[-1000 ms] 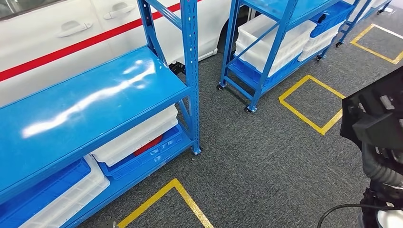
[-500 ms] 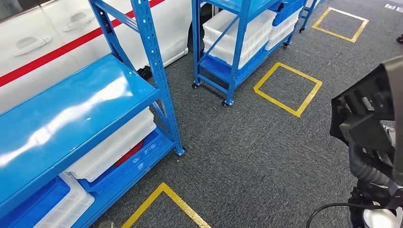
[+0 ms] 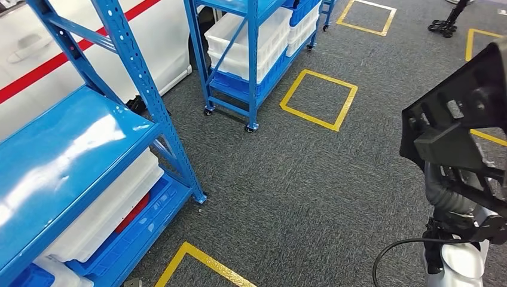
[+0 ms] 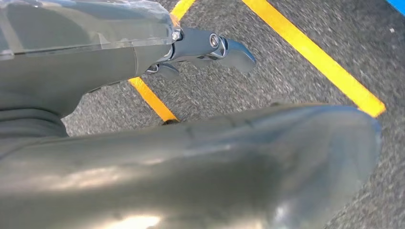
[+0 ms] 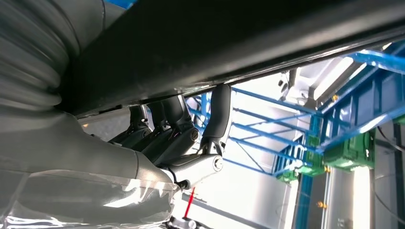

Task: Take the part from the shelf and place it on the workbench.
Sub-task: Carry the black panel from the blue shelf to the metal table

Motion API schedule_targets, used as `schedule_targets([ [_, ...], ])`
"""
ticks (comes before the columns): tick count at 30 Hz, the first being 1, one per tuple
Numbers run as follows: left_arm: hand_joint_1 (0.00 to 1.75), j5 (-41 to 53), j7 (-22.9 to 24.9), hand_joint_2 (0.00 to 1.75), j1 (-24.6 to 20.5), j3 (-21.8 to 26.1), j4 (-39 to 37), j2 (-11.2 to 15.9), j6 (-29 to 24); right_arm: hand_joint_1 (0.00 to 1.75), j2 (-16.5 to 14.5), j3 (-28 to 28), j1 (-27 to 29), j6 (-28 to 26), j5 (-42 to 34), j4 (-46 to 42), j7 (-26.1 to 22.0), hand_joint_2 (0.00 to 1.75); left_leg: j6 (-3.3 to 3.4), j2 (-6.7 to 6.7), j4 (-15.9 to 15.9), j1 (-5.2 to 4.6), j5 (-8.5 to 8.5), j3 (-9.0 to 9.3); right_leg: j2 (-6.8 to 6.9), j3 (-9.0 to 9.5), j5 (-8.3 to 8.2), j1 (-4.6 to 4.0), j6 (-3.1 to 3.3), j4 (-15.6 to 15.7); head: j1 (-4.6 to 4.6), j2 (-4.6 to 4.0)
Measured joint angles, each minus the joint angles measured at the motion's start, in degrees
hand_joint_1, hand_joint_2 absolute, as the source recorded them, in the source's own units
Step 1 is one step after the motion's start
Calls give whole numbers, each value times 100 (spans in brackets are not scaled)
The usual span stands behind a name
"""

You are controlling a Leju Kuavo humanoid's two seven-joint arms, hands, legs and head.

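A flat black part (image 3: 454, 131) with raised blocks on it rises at the right of the head view, tilted up on edge. My right hand (image 3: 463, 200) holds it from below, the grey ribbed cover showing under it. In the right wrist view the dark fingers (image 5: 217, 114) press up against the part's black underside (image 5: 239, 38). My left hand (image 4: 205, 47) hangs over the grey carpet with nothing in it, one finger stretched out. The blue shelf (image 3: 72, 155) stands at the left.
White bins (image 3: 101, 209) and a blue bin sit on the shelf's lower level. A wheeled blue rack (image 3: 239, 54) with white bins stands farther back. Yellow tape squares (image 3: 320, 98) mark the carpet. A white car with a red stripe (image 3: 36, 54) is behind the shelf.
The whole picture has shifted left: the camera has turned right, away from the shelf. The black part stays in my right hand and sits a little higher in view.
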State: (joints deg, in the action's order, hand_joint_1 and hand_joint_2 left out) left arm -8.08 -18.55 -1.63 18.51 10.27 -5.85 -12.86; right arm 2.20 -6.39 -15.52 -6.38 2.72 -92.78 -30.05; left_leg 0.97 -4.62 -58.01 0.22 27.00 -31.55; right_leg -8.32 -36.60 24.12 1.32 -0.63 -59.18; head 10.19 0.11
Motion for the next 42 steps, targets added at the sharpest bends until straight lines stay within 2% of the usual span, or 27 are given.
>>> schedule_targets([
  [2, 0, -33, 5, 0, -6, 5, 1, -5, -19, 175, -18, 11, -59, 21, 7, 32, 6, 175, 74, 178, 84, 8, -51, 32, 326, -130, 157, -34, -39, -240, -2, 0],
  [3, 0, -35, 5, 0, -5, 9, 2, -5, -23, 175, -31, 15, -95, 25, 7, 48, 8, 175, 98, 271, 103, -2, -62, 39, 554, -278, 329, -41, -48, -550, -2, -1],
  [4, 0, -36, 5, 0, -2, 16, 2, -5, -25, 175, -45, 20, -129, 30, 7, 65, 10, 175, 113, 359, 107, -15, -60, 38, 704, -466, 516, -43, -66, -936, -3, 0],
  [6, 0, -39, 6, 0, 2, 39, 2, -6, -30, 175, -72, 27, -155, 43, 9, 111, 19, 175, 120, 539, 103, -30, -47, 36, 793, -755, 716, -18, -102, -1549, -2, 1],
  [7, 0, -41, 6, 0, 0, 53, 2, -8, -32, 175, -80, 29, -161, 52, 14, 137, 26, 175, 116, 622, 101, -31, -38, 39, 810, -751, 660, -7, -115, -1561, -3, 1],
  [8, 0, -42, 6, 0, -3, 68, 2, -11, -35, 175, -86, 31, -176, 61, 21, 162, 33, 175, 107, 702, 96, -30, -25, 46, 840, -622, 509, 0, -122, -1333, -3, 1],
  [10, 0, -43, 4, 0, -11, 92, 2, -17, -40, 175, -98, 40, -245, 73, 32, 205, 44, 175, 68, 843, 77, -45, 14, 63, 1041, -168, 177, -26, -100, -514, -3, -1],
  [12, 0, -46, -2, 0, -21, 109, 2, -21, -49, 175, -118, 55, -326, 82, 42, 239, 52, 175, 11, 954, 56, -73, 56, 76, 1183, 86, 61, -82, -28, -14, -1, 0],
  [15, 0, -70, -15, 0, -45, 134, 2, -36, -73, 175, -133, 65, -367, 95, 57, 287, 64, 175, -76, 1070, 40, -75, 120, 110, 1044, 95, 67, -99, 80, 52, -1, 1],
  [17, 0, -113, -21, 0, -51, 144, 2, -43, -92, 175, -149, 70, -397, 102, 65, 304, 65, 175, -126, 888, -205, -49, 309, 31, 932, 119, 49, -68, 152, 87, -1, 1],
  [19, 0, -140, -26, 0, -42, 148, 2, -49, -100, 175, -173, 85, -440, 105, 67, 328, 66, 175, -153, 608, -904, -20, 677, -286, 823, 130, 45, -58, 200, 96, -1, 1],
  [20, 0, -143, -27, 0, -31, 149, 2, -53, -102, 175, -183, 95, -452, 108, 67, 346, 68, 175, -161, 544, -1317, -13, 838, -489, 754, 130, 45, -62, 210, 92, -1, 1],
  [21, 0, -143, -27, 0, -20, 150, 2, -56, -105, 175, -190, 102, -455, 110, 67, 366, 70, 175, -168, 519, -1612, -8, 908, -645, 674, 130, 46, -65, 211, 86, -1, 1],
  [22, 0, -143, -27, 0, -11, 153, 2, -57, -110, 175, -197, 107, -455, 113, 67, 385, 71, 175, -170, 510, -1700, -5, 858, -711, 588, 131, 48, -67, 210, 76, -1, 1],
  [23, 0, -143, -27, 0, -7, 158, 2, -58, -118, 175, -206, 110, -456, 116, 67, 402, 72, 175, -167, 497, -1548, 1, 694, -668, 502, 133, 51, -65, 205, 64, -1, 1],
  [24, 0, -142, -28, 0, -8, 167, 2, -58, -126, 175, -212, 111, -457, 120, 63, 415, 72, 175, -160, 452, -1198, 11, 459, -531, 419, 136, 56, -62, 196, 51, -1, 1],
  [26, 0, -140, -30, 0, -4, 186, 2, -63, -140, 175, -220, 113, -466, 125, 39, 434, 63, 175, -143, 151, -436, 56, 108, -224, 268, 114, 69, -59, 152, 12, -2, 0],
  [28, 0, -134, -34, 0, 5, 201, 2, -78, -144, 175, -218, 112, -479, 127, 4, 449, 47, 175, -122, -64, -116, 74, 29, -104, 123, 59, 52, -45, 73, -5, -2, 0],
  [30, 0, -127, -40, 0, 2, 216, 2, -92, -131, 175, -205, 108, -475, 133, -22, 455, 28, 175, -67, 47, -77, 57, 6, -91, -2, 16, 23, -13, -10, 4, -1, 0],
  [31, 0, -124, -43, 0, -3, 223, 2, -97, -120, 175, -191, 100, -468, 138, -35, 457, 17, 175, -25, 127, -47, 52, -16, -76, 77, -9, 48, -13, -37, -33, -2, 1],
  [32, 0, -123, -45, 0, -5, 228, 2, -105, -108, 175, -172, 90, -468, 145, -46, 457, 9, 175, 16, 208, -11, 50, -39, -63, 239, -75, 132, -24, -60, -160, -2, 1],
  [34, 0, -121, -48, 0, -1, 232, 2, -118, -87, 175, -139, 66, -473, 162, -70, 459, 2, 175, 70, 369, 29, 28, -57, -51, 647, -357, 459, -51, -90, -755, -3, 1],
  [36, 0, -121, -49, 0, 11, 234, 2, -125, -79, 175, -124, 51, -447, 186, -95, 472, 1, 175, 91, 535, 28, 4, -47, -54, 781, -685, 734, -48, -113, -1444, -4, 0],
  [37, 0, -121, -49, 0, 14, 235, 2, -128, -78, 175, -114, 45, -422, 198, -102, 480, 1, 175, 95, 617, 26, -4, -39, -52, 797, -744, 738, -46, -118, -1574, -3, 0],
  [38, 0, -121, -50, 0, 13, 236, 2, -133, -78, 175, -101, 36, -399, 209, -107, 487, -2, 175, 94, 698, 25, -9, -29, -48, 814, -683, 637, -47, -116, -1472, -3, 1],
  [40, 0, -120, -57, 0, 8, 236, 2, -146, -71, 175, -72, 16, -378, 222, -113, 489, -14, 175, 77, 842, 24, -20, -2, -22, 974, -273, 293, -65, -87, -727, -3, 1],
  [42, 0, -117, -72, 0, 8, 236, 2, -160, -54, 175, -49, 4, -361, 236, -129, 481, -39, 175, 35, 961, 20, -51, 34, 9, 1168, 75, 110, -128, -12, -82, -3, -1],
])
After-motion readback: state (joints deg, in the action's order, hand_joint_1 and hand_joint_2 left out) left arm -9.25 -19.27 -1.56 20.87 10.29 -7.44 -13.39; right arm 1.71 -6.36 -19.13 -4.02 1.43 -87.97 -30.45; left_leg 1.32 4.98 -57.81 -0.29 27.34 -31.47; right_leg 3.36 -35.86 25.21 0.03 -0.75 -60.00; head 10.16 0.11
